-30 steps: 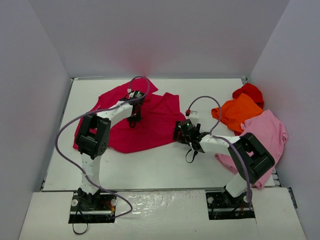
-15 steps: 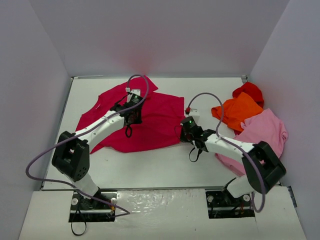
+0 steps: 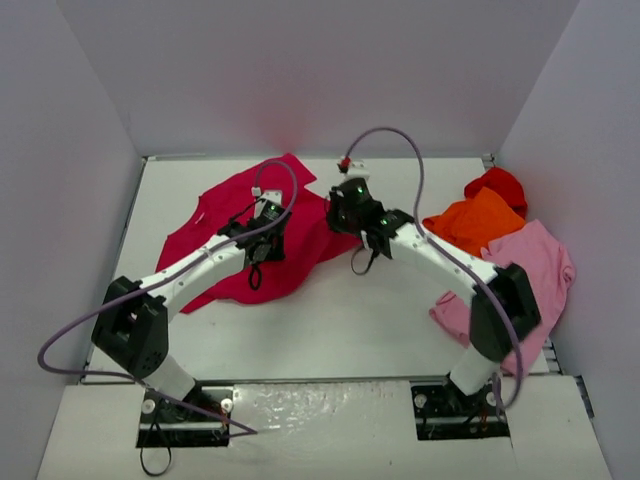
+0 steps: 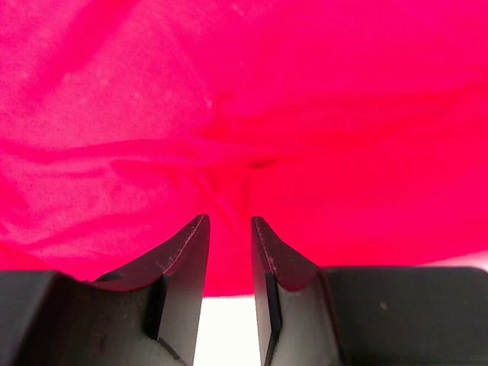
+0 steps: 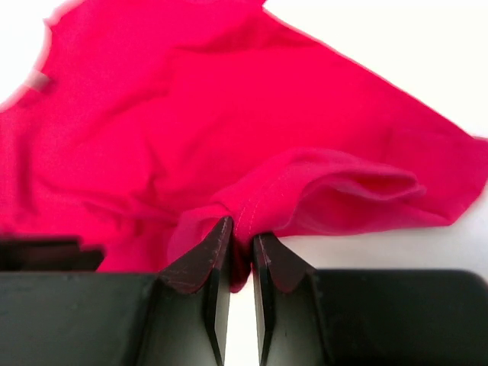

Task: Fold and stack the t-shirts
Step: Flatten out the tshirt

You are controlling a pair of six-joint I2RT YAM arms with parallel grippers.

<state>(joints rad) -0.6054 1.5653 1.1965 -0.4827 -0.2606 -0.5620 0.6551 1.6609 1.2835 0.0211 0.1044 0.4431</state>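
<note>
The right jaws are pinching a hem fold of the crimson shirt (image 5: 229, 130). The left jaws are standing narrowly apart at a pucker mid-shirt, and I cannot tell whether they are gripping it. The shirt is lying rumpled across the tabletop (image 3: 330, 320), left of centre. Judging by its drape, the cloth is light and limp, so hems and corners are offering the surest hold. No container is showing. The orange shirt (image 3: 480, 225), pink shirt (image 3: 535, 265) and red shirt (image 3: 497, 183) are lying heaped at the right.

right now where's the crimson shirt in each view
Top external: crimson shirt left of centre on the white table.
Left wrist: it fills the picture above the left claw.
Right wrist: upper left and middle, edge pinched in the right claw.
Shared landmark: that table.
</note>
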